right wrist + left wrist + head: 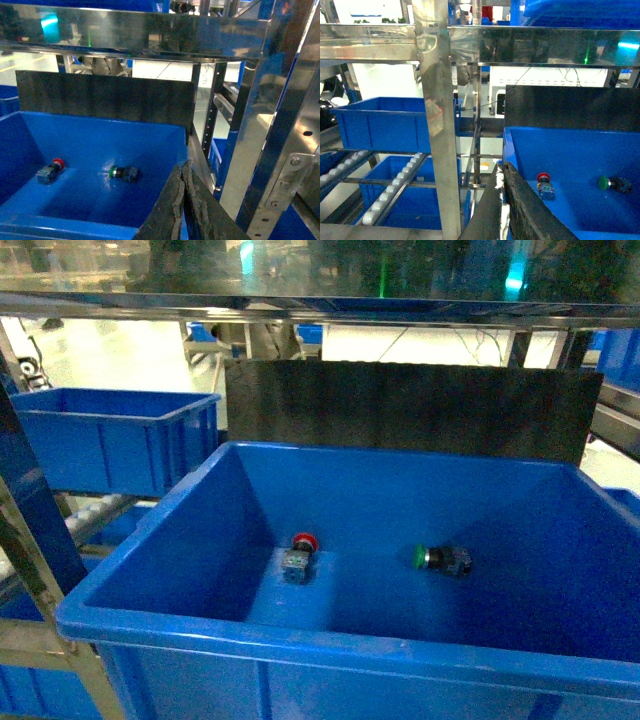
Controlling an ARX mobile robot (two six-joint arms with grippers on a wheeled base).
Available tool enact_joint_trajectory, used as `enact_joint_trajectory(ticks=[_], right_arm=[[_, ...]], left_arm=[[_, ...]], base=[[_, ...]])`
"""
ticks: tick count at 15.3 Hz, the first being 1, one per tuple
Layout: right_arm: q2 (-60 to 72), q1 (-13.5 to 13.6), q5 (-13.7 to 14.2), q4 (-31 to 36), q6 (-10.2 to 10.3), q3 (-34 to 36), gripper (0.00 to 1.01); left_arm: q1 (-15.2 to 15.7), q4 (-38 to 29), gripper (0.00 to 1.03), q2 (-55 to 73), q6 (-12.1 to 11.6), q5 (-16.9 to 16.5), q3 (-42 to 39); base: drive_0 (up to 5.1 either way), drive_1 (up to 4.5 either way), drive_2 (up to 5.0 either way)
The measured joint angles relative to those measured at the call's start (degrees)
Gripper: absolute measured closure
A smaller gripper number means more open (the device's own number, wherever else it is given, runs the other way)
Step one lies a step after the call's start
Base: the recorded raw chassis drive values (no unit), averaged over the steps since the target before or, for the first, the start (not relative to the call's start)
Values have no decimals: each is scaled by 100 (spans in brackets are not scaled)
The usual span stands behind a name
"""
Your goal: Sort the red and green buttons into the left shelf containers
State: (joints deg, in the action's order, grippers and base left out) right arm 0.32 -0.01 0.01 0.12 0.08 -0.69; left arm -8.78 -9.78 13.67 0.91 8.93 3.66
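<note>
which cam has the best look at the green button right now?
Head view: the green button lies in full sight on the floor of the blue bin, seen from above, cap pointing left. The right wrist view shows it about as large but dimmer. The left wrist view has it near the frame's right edge.

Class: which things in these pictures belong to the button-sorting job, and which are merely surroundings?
Job:
red button
green button
big blue bin holding both
left shelf bin
left gripper, right gripper, both shut

Surroundings:
black panel
steel rack
roller track
</note>
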Motion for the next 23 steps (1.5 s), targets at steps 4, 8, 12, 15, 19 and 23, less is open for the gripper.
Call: enact_joint_trajectory(ticks=[4,8,12,15,19,23], right_arm=[[-4,0,0,-33,0,2,99],[-4,0,-13,-35,0,2,99],[-4,0,-13,-33,0,2,99],[-4,0,-11,-33,0,2,99],[-4,0,-11,-33,0,2,99],[-4,0,-11,-35,-2,2,59]], left_arm=[[933,354,101,-385,-4,-776,-105],[881,986,101,-1309,-9,-879,-280],[881,999,101,-1309,-9,-890,-280],[881,999,101,-1309,-9,-890,-282],[881,999,101,-1309,-7,-890,-282],[881,999,52,-1309,-9,-887,-282]], base=[[0,0,0],[0,0,0],[0,0,0],[0,0,0],[0,0,0],[0,0,0]])
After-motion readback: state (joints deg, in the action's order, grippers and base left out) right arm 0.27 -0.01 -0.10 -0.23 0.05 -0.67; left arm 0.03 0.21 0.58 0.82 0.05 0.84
